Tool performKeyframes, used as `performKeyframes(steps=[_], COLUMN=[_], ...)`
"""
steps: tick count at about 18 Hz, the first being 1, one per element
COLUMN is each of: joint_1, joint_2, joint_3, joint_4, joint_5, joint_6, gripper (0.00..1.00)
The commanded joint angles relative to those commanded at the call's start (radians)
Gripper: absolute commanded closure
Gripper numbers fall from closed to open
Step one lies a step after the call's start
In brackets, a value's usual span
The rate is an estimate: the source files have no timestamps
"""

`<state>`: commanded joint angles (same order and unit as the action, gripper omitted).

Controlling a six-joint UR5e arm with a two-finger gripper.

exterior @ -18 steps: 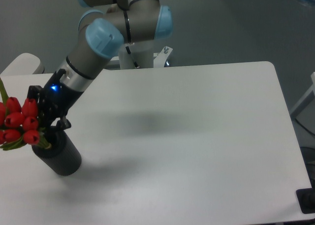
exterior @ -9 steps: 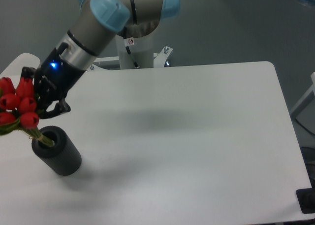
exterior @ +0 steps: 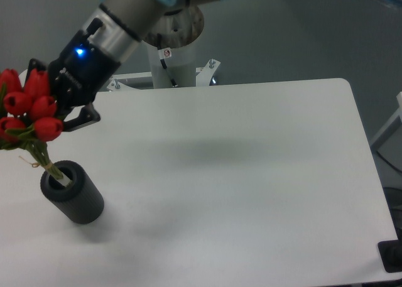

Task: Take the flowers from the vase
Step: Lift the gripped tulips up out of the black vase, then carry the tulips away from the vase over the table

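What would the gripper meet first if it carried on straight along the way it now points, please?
The gripper points down-left and is already shut on the flowers. Beyond them the line seems to pass left of the vase toward the table edge, though depth is unclear.

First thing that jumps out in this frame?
The red flowers at the far left edge, clamped in the gripper and lifted so only the stem ends dip into the vase below. Next, the arm's blue light above them, over a white table.
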<state>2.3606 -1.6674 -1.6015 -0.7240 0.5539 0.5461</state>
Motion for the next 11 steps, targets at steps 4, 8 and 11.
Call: performKeyframes(steps=[4, 8, 11], joint_1=[0.071, 0.133, 0.173], joint_2=[-0.017, -0.090, -0.156], joint_3=[0.011, 0.038, 0.092], joint_4=[0.002, 0.003, 0.002], joint_5=[-0.042, -0.038, -0.026], joint_6=[-0.011, 0.005, 0.005], gripper=[0.67, 0.67, 0.67])
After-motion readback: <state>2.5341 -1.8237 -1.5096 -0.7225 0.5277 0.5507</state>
